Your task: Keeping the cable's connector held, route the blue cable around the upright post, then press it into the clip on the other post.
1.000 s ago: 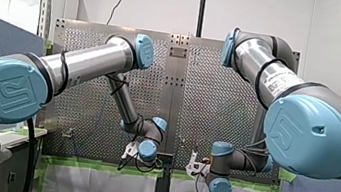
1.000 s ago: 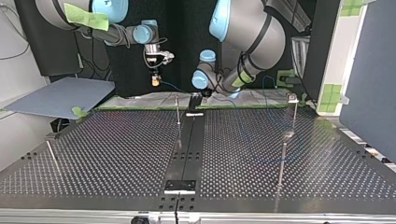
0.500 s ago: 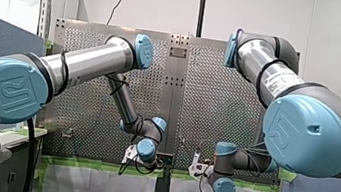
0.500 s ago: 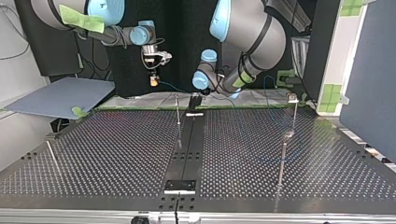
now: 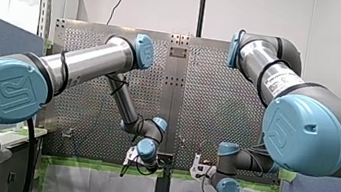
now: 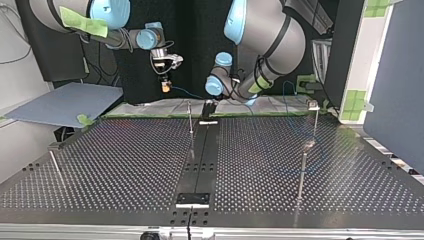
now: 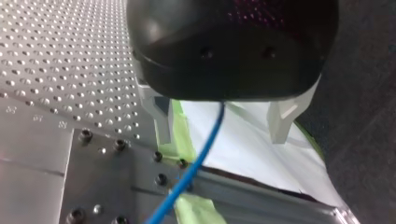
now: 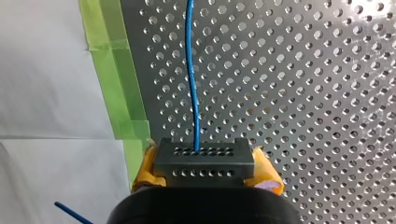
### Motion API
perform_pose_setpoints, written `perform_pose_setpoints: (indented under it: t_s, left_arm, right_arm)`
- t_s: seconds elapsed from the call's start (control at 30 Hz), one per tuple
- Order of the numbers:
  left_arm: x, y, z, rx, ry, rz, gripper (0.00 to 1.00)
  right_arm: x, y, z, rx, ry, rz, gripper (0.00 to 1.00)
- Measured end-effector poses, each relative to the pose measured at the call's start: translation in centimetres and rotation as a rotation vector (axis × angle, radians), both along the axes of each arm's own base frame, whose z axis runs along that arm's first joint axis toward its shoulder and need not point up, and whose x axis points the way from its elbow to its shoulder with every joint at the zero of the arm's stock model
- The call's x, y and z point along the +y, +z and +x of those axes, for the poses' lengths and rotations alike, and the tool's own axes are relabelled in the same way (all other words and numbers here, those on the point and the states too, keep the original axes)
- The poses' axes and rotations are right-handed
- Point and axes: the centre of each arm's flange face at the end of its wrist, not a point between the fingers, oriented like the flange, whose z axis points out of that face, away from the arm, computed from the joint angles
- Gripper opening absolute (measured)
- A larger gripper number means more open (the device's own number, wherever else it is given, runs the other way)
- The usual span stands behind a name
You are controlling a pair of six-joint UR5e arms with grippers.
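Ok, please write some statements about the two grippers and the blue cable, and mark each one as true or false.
1. My right gripper is shut on the connector. True.
2. My left gripper clamps the blue cable. False: its fingers stand apart, and the cable runs between them.
3. A strip of green tape lines the table edge. True.
4. The right gripper's pads are black. False: they are yellow.
5. Both grippers hang over the table's middle. False: in the top view both are at its far edge.
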Motion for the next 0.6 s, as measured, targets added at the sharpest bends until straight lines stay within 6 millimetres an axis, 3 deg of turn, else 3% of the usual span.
perform_pose_setpoints:
  t_s: [0.6]
  left_arm:
    - [-2.8, -0.1, -1.4, 0.035, -0.078, -0.149, 1.0]
  right_arm:
    - [0.0, -0.1, 0.0, 0.007, 0.033, 0.005, 0.0]
